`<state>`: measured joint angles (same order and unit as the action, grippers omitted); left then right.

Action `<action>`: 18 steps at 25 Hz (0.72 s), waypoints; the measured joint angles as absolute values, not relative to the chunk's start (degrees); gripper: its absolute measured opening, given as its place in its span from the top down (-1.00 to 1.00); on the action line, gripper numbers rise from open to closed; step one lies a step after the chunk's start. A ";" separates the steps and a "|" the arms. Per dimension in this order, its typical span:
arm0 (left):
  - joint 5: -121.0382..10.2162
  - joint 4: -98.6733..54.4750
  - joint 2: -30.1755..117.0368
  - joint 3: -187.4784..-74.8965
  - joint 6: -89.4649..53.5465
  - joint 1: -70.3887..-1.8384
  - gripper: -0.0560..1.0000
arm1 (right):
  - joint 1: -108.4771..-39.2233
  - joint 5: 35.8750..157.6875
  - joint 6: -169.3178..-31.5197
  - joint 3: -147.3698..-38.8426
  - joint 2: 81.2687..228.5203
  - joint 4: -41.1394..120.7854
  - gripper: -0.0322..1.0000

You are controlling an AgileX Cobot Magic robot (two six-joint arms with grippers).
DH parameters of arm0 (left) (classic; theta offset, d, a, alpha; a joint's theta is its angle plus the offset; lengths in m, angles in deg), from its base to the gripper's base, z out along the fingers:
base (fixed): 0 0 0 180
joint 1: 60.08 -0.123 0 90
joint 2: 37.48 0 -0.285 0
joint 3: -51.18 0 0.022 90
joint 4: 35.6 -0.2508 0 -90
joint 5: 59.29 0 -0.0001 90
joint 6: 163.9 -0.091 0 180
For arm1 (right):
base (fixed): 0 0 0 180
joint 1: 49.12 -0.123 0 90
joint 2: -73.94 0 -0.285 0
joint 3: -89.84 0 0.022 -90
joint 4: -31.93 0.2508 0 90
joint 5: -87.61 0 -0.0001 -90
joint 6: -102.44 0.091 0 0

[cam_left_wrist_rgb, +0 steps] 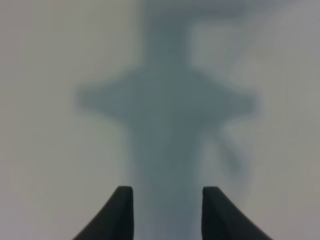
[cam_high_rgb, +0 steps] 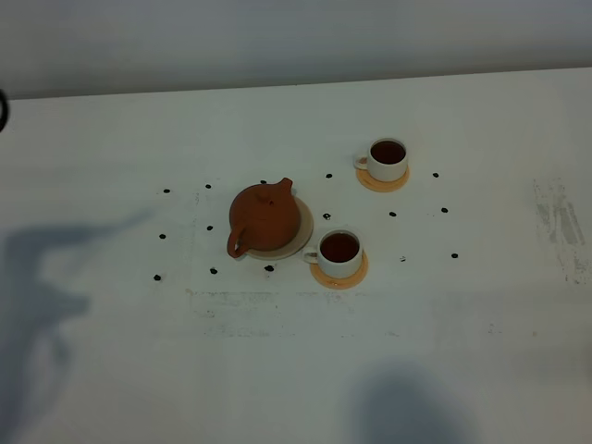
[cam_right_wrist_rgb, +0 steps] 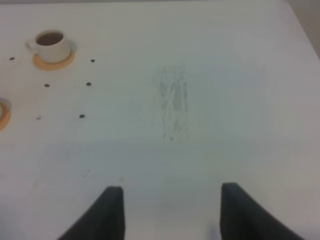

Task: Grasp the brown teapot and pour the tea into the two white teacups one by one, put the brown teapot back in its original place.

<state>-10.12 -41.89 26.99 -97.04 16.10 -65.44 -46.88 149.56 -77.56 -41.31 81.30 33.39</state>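
Observation:
The brown teapot (cam_high_rgb: 264,218) stands upright on its beige disc coaster (cam_high_rgb: 303,233) near the table's middle in the exterior high view. Two white teacups hold dark tea, each on an orange-tan coaster: one (cam_high_rgb: 339,253) just right of the teapot, one (cam_high_rgb: 388,160) farther back right. The far cup (cam_right_wrist_rgb: 50,45) also shows in the right wrist view. Only a small dark bit of my left arm shows at the left edge of the exterior high view. My left gripper (cam_left_wrist_rgb: 167,212) is open and empty over bare table with its own shadow. My right gripper (cam_right_wrist_rgb: 170,212) is open and empty, well apart from the cups.
Small black dots (cam_high_rgb: 166,191) mark the white table (cam_high_rgb: 111,351) around teapot and cups. A scuffed patch (cam_high_rgb: 562,227) lies near the right edge; it also shows in the right wrist view (cam_right_wrist_rgb: 173,100). Arm shadows fall at front left and front middle.

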 joint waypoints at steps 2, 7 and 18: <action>-6.90 -40.97 22.14 -95.80 16.41 -65.51 0.26 | -46.88 149.56 -77.56 -41.31 81.30 33.39 0.08; -0.07 -38.71 9.16 -92.58 16.45 -65.51 0.26 | -46.88 149.56 -77.56 -41.31 81.30 33.39 0.08; 0.79 -36.58 -15.82 -79.19 16.99 -65.51 0.26 | -46.88 149.56 -77.56 -41.31 81.30 33.39 0.08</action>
